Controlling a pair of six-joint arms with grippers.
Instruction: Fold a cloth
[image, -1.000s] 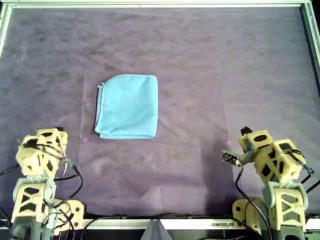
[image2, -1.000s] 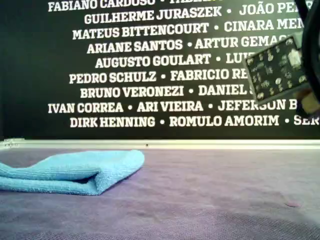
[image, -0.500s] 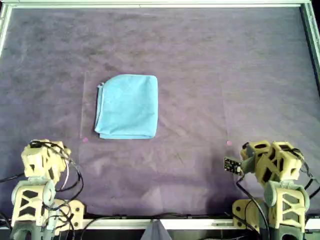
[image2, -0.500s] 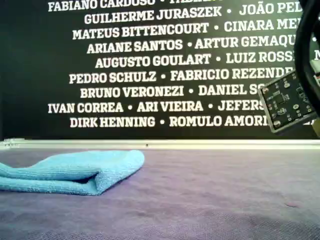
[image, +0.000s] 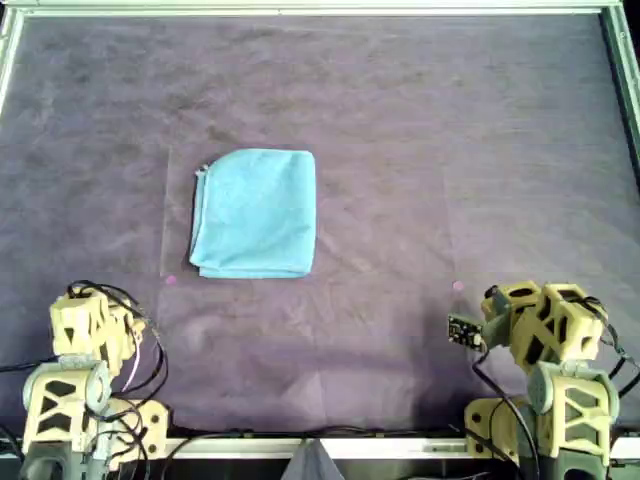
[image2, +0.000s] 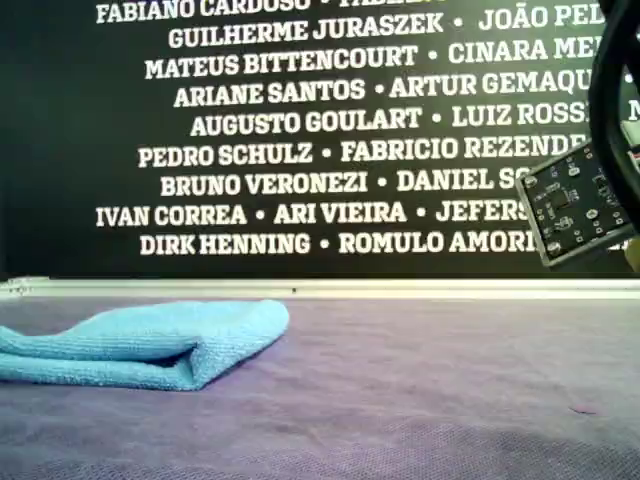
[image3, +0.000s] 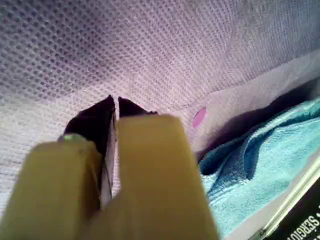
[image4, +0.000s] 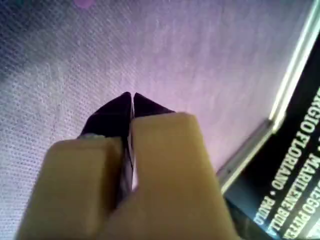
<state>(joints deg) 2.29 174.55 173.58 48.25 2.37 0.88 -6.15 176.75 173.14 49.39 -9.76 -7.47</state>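
Note:
The light blue cloth (image: 253, 213) lies folded into a thick rectangle on the purple mat, left of centre in the overhead view. In the exterior view the cloth (image2: 150, 343) sits low at the left, its rounded fold facing right. Its edge (image3: 260, 165) also shows in the left wrist view, beyond a pink dot. My left gripper (image3: 115, 102) is shut and empty just above the mat. Over bare mat my right gripper (image4: 131, 97) is shut too, holding nothing. The left arm (image: 88, 325) rests at the overhead view's bottom left, the right arm (image: 540, 325) at its bottom right, both well clear of the cloth.
The purple mat (image: 420, 150) covers the table inside a metal frame rail (image: 300, 8). Small pink dots (image: 170, 281) (image: 458, 286) mark the mat. A circuit board (image2: 580, 205) on the right arm hangs at the exterior view's right. A black wall with white names (image2: 300, 120) stands behind.
Both arms have drawn back toward the overhead view's bottom edge. The circuit board has dropped lower in the exterior view. The cloth has not moved.

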